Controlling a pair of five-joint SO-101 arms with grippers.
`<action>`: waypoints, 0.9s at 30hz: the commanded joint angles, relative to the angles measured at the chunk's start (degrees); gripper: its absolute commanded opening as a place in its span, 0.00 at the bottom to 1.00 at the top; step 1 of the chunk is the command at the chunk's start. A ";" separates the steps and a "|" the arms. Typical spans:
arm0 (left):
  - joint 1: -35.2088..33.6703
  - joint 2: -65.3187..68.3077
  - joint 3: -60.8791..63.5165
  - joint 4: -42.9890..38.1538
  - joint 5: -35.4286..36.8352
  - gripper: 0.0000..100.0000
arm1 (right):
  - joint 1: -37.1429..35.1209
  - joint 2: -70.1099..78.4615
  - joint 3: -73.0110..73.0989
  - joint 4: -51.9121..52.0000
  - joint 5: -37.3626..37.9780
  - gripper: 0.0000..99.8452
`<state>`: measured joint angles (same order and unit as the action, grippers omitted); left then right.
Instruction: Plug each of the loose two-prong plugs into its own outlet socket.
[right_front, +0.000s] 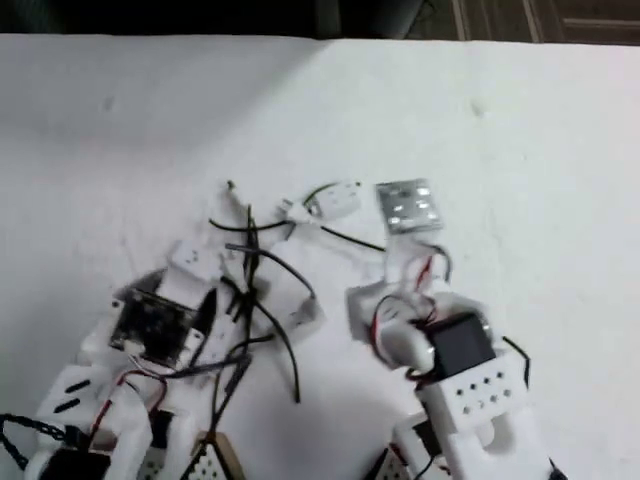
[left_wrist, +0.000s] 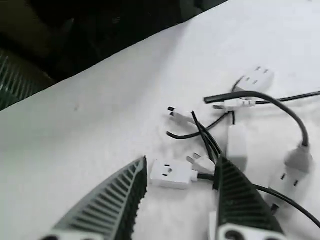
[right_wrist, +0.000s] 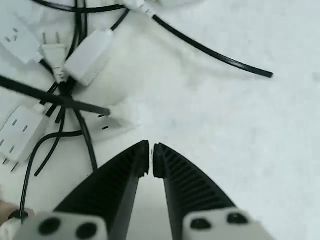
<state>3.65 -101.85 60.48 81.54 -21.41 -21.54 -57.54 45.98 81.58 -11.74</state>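
A tangle of black cords (right_front: 262, 300) with white two-prong plugs and white outlet sockets lies mid-table. My left gripper (left_wrist: 181, 165) is open just above the table. A white socket block (left_wrist: 169, 174) lies between its fingers, and a plug (left_wrist: 200, 162) sits at that block's end. Beyond them lie another socket (left_wrist: 256, 77), a loose plug (left_wrist: 181, 116) and a grey plug (left_wrist: 298, 161). My right gripper (right_wrist: 151, 151) is shut on nothing over bare table. A plug (right_wrist: 52, 52), a white block (right_wrist: 90, 56) and a socket (right_wrist: 20, 131) lie beside it.
A silver plate (right_front: 408, 207) on the right arm shows at the back right of the tangle, next to a white socket (right_front: 335, 200). The left arm (right_front: 150, 325) and the right arm (right_front: 465, 370) stand at the near edge. The white table (right_front: 150, 120) ends at a dark back edge.
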 joint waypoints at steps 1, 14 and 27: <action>5.32 12.00 -3.25 0.00 -0.53 0.23 | 8.48 -0.57 -2.46 -0.04 0.44 0.02; 20.97 51.03 -13.10 -5.80 -1.14 0.23 | 17.54 -0.40 2.37 -5.76 1.93 0.02; 21.41 78.73 -13.63 -20.92 -4.13 0.27 | 18.68 -0.40 2.81 -6.46 1.93 0.02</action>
<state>24.48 -26.24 49.58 64.40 -25.01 -3.25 -57.54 49.23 76.13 -10.51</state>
